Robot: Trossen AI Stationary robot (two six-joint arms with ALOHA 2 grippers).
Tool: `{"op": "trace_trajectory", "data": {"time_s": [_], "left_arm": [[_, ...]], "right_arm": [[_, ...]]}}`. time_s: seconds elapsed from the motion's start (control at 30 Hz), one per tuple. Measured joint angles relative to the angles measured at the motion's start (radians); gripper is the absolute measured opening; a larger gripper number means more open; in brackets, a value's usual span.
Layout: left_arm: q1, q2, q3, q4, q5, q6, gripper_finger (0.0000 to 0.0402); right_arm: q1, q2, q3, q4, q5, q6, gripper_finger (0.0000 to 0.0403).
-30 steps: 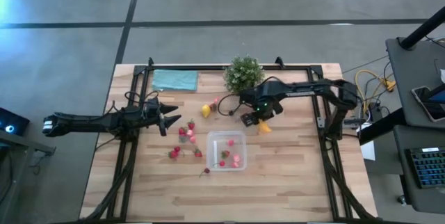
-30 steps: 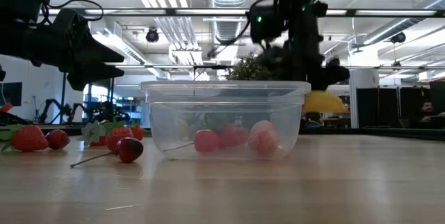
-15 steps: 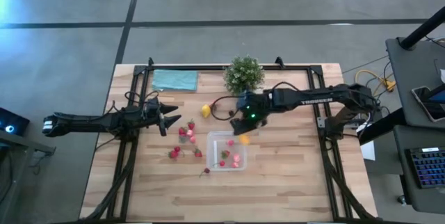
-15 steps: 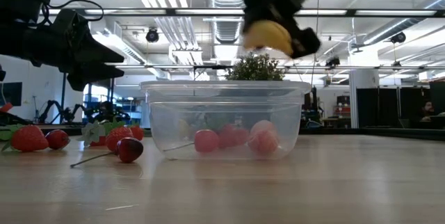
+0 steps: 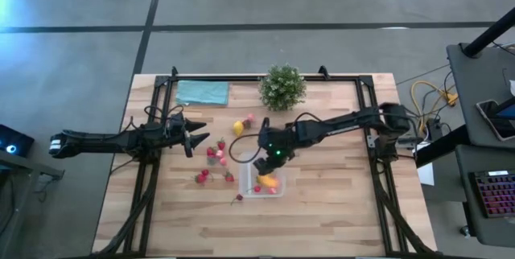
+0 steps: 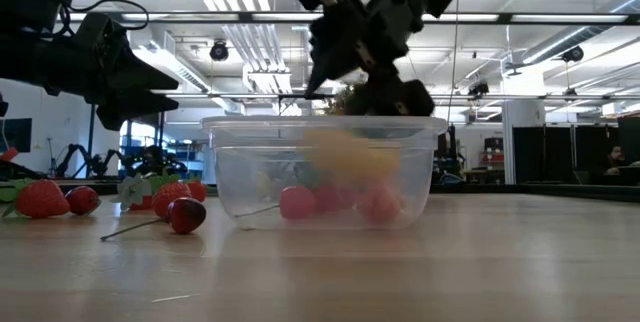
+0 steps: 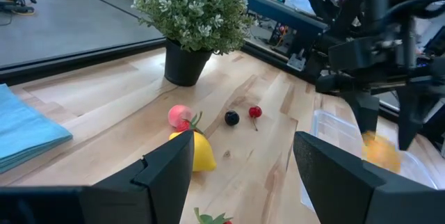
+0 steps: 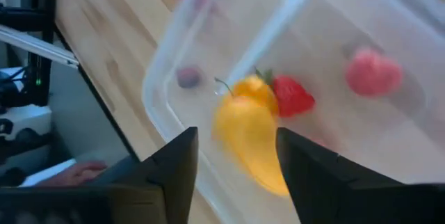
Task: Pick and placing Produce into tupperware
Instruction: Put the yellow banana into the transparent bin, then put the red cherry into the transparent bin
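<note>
We see the right gripper (image 5: 265, 167) over the tupperware (image 5: 246, 187), jaws parted and empty; the yellow-orange banana (image 8: 249, 135) is dropping in, just free of the fingers, towards red fruits (image 6: 297, 202). The left gripper (image 5: 190, 141) waits open, empty, near loose strawberries (image 5: 211, 152).

Arm pose: right reaching in, left parked.
Right pincer (image 5: 269, 165) at full reach, pointing down, jaws parted. Left pincer (image 5: 193, 138) low, level, jaws apart, well away from it.
</note>
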Motion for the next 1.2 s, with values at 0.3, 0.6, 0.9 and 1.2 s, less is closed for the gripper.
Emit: {"op": "trace_trajectory", "data": {"time_s": [0.3,0.6,0.9,1.2], "left_arm": [[0.000,0.000,0.000,0.000,0.000,0.000,0.0233],[0.000,0.000,0.000,0.000,0.000,0.000,0.0233],[0.000,0.000,0.000,0.000,0.000,0.000,0.0233],[0.000,0.000,0.000,0.000,0.000,0.000,0.0233]], "right_arm": [[-0.009,-0.006,0.143,-0.268,0.228,-0.116,0.0252],[-0.076,-0.009,0.196,-0.618,0.471,-0.340,0.0255],[-0.141,-0.009,0.149,-0.588,0.424,-0.883,0.0237],[-0.203,-0.002,0.109,-0.561,0.611,-0.957,0.0233]]}}
